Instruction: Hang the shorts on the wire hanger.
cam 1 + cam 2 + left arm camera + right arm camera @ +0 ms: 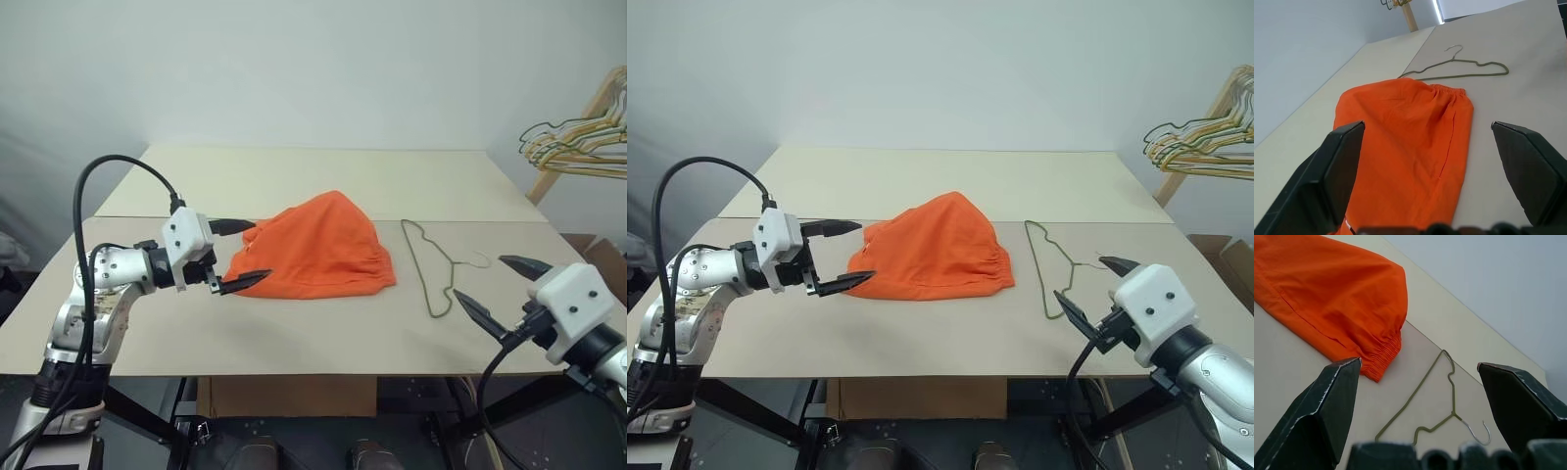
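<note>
— Two things lie on the table (pixel 294 338) in the head view, yes?
— Yes. The shorts (pixel 318 250) lie crumpled in a heap near the middle, and the wire hanger (pixel 428 269) lies flat just beside them on the robot's right, apart from the fabric, its hook pointing right.
— And the left gripper (pixel 238 256)?
— It hangs at the left edge of the shorts, fingers spread wide with nothing between them; contact with the cloth I cannot tell. The right gripper (pixel 503 290) hovers near the table's front right, fingers likewise spread and empty, close to the hanger's hook.
— Left wrist view?
— Black fingers (pixel 1337 166) stand well apart, framing the orange shorts; the hanger lies beyond the elastic waistband.
— Right wrist view?
— Spread fingers again, the hanger between them, the waistband just beside its far end. A bunch of hangers (pixel 578 142) hangs on a wooden rack at the far right.
</note>
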Motion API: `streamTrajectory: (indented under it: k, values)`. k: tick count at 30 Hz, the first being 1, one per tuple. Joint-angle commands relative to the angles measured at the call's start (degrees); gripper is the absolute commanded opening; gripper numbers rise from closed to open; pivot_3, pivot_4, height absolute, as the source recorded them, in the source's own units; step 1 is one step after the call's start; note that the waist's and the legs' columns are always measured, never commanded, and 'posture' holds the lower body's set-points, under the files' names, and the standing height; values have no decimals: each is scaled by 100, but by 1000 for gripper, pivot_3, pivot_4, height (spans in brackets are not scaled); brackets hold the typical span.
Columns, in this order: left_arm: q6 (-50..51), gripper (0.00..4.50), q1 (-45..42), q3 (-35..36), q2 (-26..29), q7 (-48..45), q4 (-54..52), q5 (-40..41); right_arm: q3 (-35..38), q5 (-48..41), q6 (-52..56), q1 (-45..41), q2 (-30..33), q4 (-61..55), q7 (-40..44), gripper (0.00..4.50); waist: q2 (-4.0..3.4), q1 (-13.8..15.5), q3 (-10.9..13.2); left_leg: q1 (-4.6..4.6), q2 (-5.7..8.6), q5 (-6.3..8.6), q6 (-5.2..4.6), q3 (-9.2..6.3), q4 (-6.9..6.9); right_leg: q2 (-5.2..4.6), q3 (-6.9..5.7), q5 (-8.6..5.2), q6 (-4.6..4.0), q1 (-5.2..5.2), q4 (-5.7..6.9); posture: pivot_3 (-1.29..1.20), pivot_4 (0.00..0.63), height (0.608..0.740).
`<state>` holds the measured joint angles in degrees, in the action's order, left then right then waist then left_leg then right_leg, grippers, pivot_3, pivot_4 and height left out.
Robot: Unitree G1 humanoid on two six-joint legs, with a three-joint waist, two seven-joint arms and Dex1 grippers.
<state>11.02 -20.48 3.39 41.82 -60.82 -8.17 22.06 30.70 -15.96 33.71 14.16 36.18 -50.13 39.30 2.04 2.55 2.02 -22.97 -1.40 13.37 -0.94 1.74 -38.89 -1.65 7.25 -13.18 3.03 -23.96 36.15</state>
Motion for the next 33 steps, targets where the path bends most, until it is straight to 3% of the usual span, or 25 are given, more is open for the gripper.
streamTrajectory:
  k: [1,15,26,33]
  values:
    - [-165,4500,-146,67,89,-53,-84,-33,104,-71,-178,-42,83,-101,-68,4432,0,0,0,0,0,0,0,0,0,1,0,0,0,0,0,162,0,740]
    - [148,4500,-36,128,60,-62,-327,204,-298,89,-451,-16,290,60,11,4432,0,-5,0,3,-25,0,0,6,0,21,-1,3,-9,-1,0,172,0,740]
    - [-195,4500,211,226,-52,-26,-354,143,-1959,1051,-1160,-745,1454,1214,435,4432,1,-17,0,9,-35,0,0,18,-2,25,0,8,-23,-4,1,153,0,740]
    - [103,4500,65,96,-9,-58,-284,179,-3881,2603,-2029,-1997,1428,2692,257,4432,2,-20,0,8,-35,0,0,24,-2,26,1,10,-27,-10,0,155,0,740]
